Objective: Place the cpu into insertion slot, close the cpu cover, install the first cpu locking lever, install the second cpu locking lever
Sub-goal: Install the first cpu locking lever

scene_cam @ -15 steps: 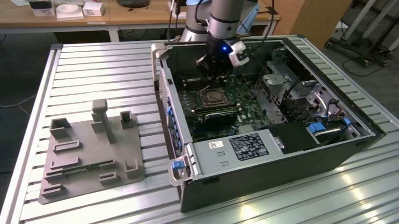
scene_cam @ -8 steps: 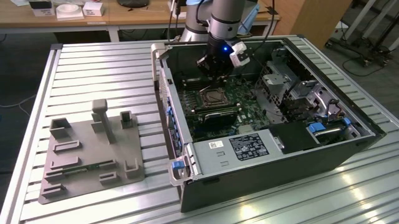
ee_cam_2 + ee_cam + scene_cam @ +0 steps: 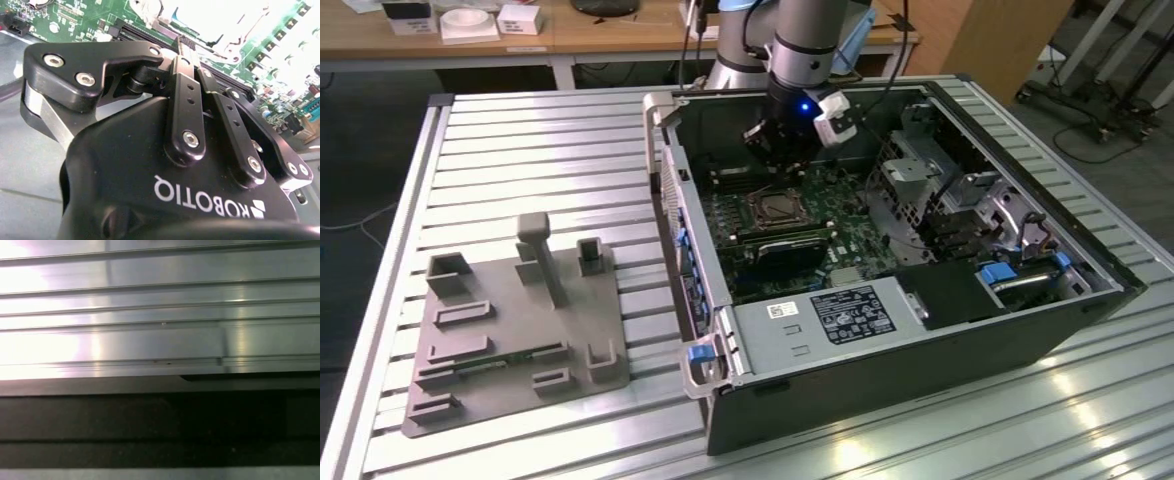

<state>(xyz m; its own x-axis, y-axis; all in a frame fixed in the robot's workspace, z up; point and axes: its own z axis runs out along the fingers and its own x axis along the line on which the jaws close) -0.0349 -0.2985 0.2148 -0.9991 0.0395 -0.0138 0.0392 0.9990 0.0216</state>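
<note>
Ribbed aluminium slats make up the table (image 3: pixel 534 150), and on it, right of centre in the exterior view, lies an open computer case (image 3: pixel 881 400) with its green motherboard (image 3: pixel 847 205) exposed. A grey fixture plate (image 3: pixel 507 330) sits at lower left, well apart from the case.

The gripper (image 3: pixel 781 150) hangs inside the case near the upper middle of the frame, just above and beyond the insertion slot (image 3: pixel 777 208), which sits at mid-frame with its silvery cpu cover (image 3: pixel 781 195) around it. In the second wrist view the gripper (image 3: pixel 182 42) has its fingers (image 3: pixel 184 95) drawn together, nearly touching; nothing is pinched between them.

My judgement: the work stands at the socket, at the cover or a lever rather than the chip's transport. Any move here calls for fine alignment over the socket and a gentle, vertical approach.
</note>
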